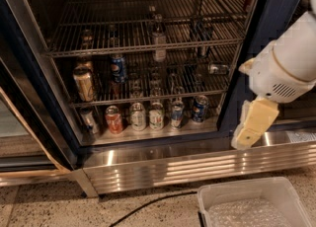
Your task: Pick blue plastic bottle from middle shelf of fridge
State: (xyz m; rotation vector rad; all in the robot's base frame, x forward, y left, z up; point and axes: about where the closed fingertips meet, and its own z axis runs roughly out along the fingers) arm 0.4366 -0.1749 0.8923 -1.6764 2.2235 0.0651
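- The blue plastic bottle [159, 41] stands upright on a wire rack, upper centre of the fridge [197, 164], which suits a side grasp
- The hand [249, 130] hangs centre right, outside the fridge; it is fully open

We are looking at the fridge [173, 164], its ribbed steel base gleaming and its wire racks [98, 41] shining as bare metal. The blue plastic bottle [159, 43] is showing clear, glossy plastic and a matt pale label. The gripper [245, 139], hanging at the right before the dark door frame, is looking like smooth matt cream plastic. The floor [39, 211] is appearing as speckled stone.
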